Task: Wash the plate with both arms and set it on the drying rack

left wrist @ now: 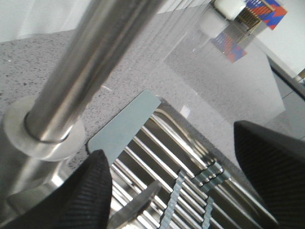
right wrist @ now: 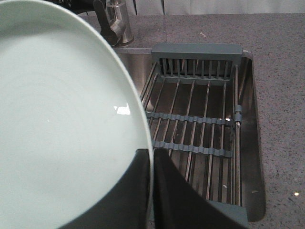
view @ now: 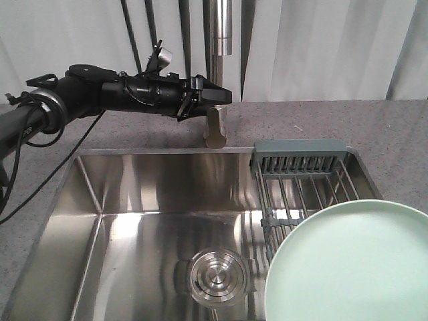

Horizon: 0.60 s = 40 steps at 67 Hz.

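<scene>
The pale mint-green plate (view: 348, 264) hangs tilted over the right side of the sink, in front of the drying rack (view: 301, 175). In the right wrist view my right gripper (right wrist: 152, 162) is shut on the rim of the plate (right wrist: 62, 119), one black finger on each face. The drying rack (right wrist: 200, 119) lies bare behind it. My left arm reaches across to the tap, and the left gripper (view: 215, 97) sits just above the tap lever (view: 215, 128). Its fingers (left wrist: 90, 191) stand wide apart, open, with the lever (left wrist: 138, 205) low between them.
The steel tap pipe (view: 219, 33) rises behind the sink, close to the left gripper. A round steel drain (view: 217, 277) sits in the sink floor (view: 134, 247). Grey speckled counter (view: 374, 127) surrounds the sink. No water shows running.
</scene>
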{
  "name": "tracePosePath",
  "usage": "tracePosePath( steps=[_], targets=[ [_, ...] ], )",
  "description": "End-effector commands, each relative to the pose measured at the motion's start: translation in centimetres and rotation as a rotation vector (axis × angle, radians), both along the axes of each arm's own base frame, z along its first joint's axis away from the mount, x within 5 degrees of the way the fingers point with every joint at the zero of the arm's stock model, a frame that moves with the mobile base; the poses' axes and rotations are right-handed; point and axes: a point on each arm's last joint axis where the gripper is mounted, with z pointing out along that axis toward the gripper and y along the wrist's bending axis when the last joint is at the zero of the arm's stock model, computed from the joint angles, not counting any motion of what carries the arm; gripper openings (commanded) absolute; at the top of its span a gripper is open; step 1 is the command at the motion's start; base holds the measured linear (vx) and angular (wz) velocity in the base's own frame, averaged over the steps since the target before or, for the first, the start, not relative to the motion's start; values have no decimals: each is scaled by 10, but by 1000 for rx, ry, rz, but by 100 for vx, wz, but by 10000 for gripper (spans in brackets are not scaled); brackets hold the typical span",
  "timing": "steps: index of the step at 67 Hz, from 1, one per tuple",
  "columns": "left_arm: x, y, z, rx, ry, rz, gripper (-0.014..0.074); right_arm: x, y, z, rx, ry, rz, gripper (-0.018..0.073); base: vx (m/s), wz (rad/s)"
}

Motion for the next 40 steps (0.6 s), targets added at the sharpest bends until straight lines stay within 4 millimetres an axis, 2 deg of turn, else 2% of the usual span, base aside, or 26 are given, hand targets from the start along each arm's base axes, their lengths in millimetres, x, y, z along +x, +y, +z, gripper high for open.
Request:
tracePosePath(
  steps=[1,40],
  targets=[
    [-7,-2,45,-121,-55,6,515,2,-1,13,22,-80,-19,-1,0,0],
    [-19,-5,41,-118,-31,-134,512,2,-1,13,22,-80,-19,-1,0,0]
  ],
)
